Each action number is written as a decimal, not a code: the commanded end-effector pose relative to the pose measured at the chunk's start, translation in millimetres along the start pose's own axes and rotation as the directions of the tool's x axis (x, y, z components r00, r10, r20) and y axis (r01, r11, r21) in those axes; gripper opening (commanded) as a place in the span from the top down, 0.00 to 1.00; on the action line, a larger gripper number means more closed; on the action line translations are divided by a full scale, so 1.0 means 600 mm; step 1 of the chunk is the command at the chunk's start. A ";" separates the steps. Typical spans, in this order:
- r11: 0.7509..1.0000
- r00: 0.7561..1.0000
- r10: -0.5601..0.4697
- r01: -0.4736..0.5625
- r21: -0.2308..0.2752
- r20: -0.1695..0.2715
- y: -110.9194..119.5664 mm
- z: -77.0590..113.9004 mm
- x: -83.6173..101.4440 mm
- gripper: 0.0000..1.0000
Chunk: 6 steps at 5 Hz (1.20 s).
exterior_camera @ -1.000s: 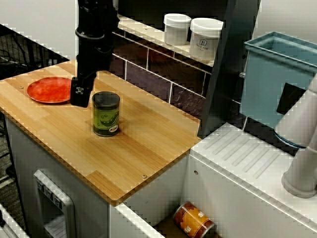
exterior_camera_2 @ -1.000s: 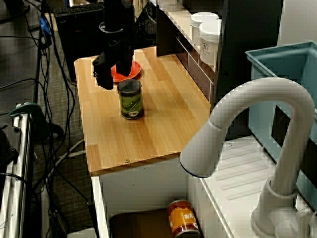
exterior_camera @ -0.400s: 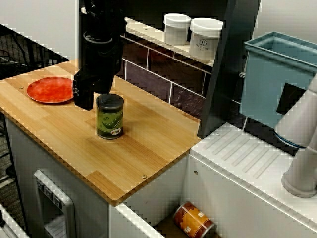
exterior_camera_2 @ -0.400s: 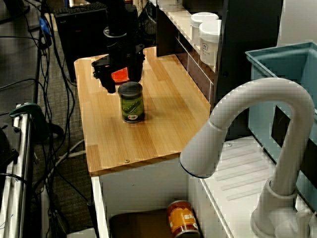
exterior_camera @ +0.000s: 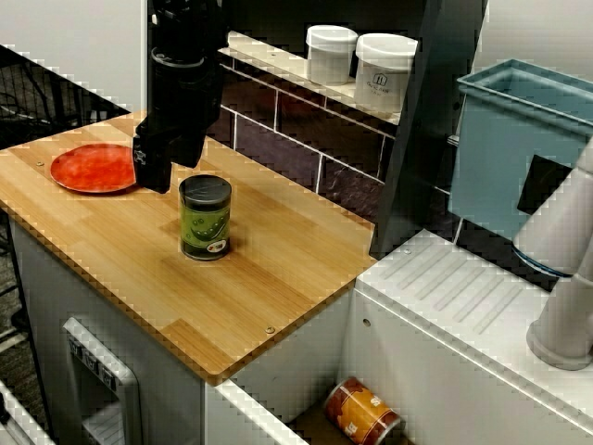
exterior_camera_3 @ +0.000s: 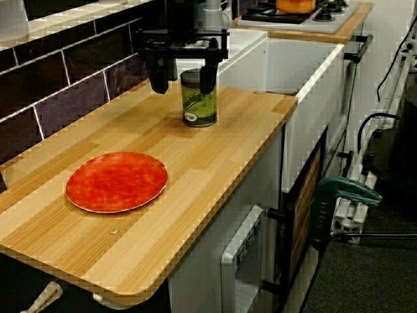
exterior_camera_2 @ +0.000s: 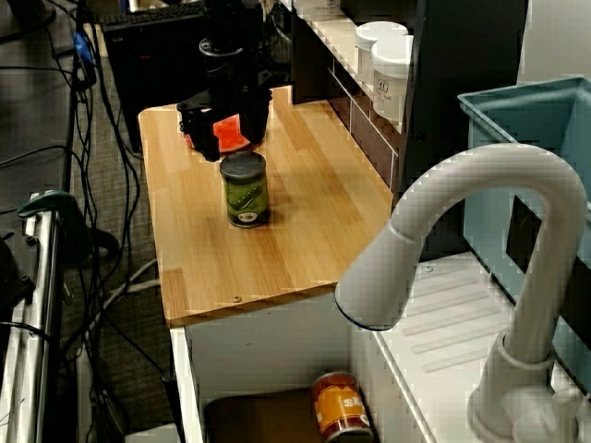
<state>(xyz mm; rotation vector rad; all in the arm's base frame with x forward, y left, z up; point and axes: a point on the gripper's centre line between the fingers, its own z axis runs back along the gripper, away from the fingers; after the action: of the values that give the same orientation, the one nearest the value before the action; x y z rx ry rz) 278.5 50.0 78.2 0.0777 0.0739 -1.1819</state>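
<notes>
My black two-finger gripper (exterior_camera_3: 183, 78) is empty right now: fingers (exterior_camera_3: 158, 77) spread wide, nothing between them. I'm hanging a bit above the light wooden countertop (exterior_camera: 278, 269), just beside the dark green cylindrical tin with the black lid (exterior_camera: 205, 219), on its plate side and not touching it. The tin stands upright around the middle of the countertop.

From the plate end, one of my fingers overlaps the tin's top edge. The view across the counter shows clear space between us though.

The flat round red plate (exterior_camera_3: 116, 181) lies at the end of the counter away from the sink, apart from the tin.

Other stuff around:
- two white lidded jars (exterior_camera: 384, 72) up on the shelf
- an orange can on its side (exterior_camera: 361, 413) down in the basin
- the white curved faucet (exterior_camera_2: 443, 240)
</notes>
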 end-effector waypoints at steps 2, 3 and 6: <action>0.999 1.000 -0.015 0.015 0.030 0.005 -0.006 0.008 -0.015 0.00; 0.999 0.999 -0.034 0.034 0.035 -0.001 -0.011 0.007 -0.012 0.00; 1.000 1.000 -0.002 0.001 0.031 0.010 -0.021 0.007 0.013 0.00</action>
<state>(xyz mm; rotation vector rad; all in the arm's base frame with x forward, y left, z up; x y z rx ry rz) 278.1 33.5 64.5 0.0609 0.0866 -1.1836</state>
